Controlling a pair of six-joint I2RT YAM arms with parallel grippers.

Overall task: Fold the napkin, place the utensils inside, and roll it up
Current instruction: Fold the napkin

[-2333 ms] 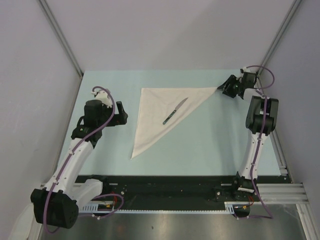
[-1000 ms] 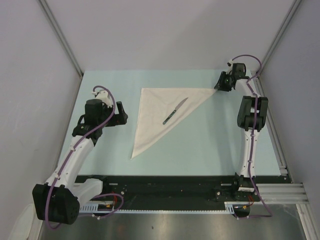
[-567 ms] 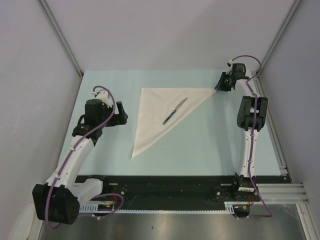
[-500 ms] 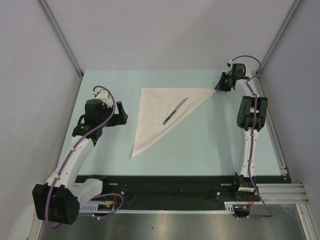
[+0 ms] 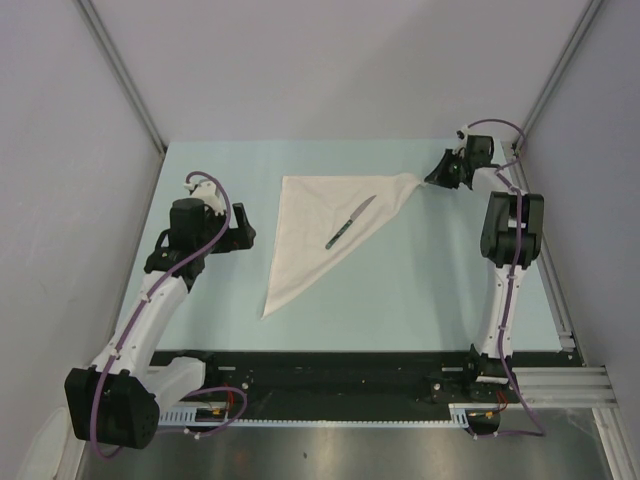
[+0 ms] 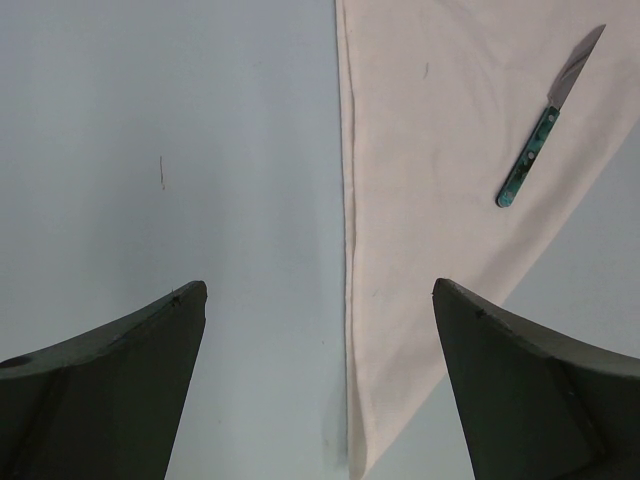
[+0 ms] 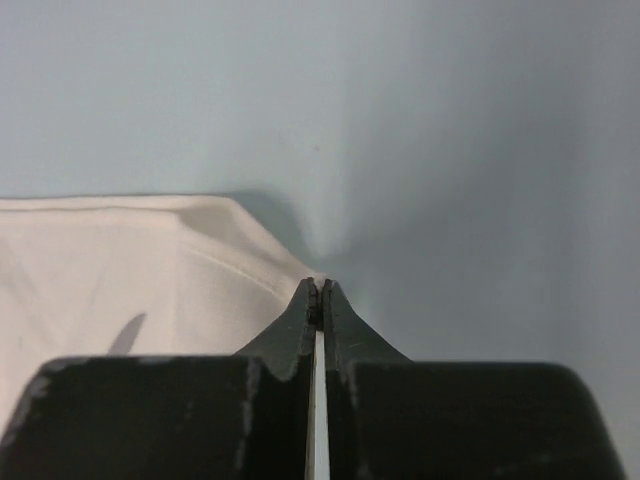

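The white napkin [image 5: 320,220] lies folded into a triangle in the middle of the table. A knife [image 5: 349,222] with a silver blade and dark teal handle rests on it, also seen as the knife [image 6: 540,150] on the napkin [image 6: 450,150] in the left wrist view. My right gripper [image 5: 432,177] is shut on the napkin's far right corner, which is lifted slightly off the table; the napkin [image 7: 140,270] runs into the closed right gripper [image 7: 319,287]. My left gripper [image 5: 250,234] is open, just left of the napkin's left edge, holding nothing; the left gripper [image 6: 320,300] is above the table.
The light blue table [image 5: 420,280] has grey walls on three sides. A black rail [image 5: 340,365] runs along the near edge by the arm bases.
My right gripper has closed on the napkin's right corner and raised it a little, pulling the tip into a ridge. The left arm has not moved.
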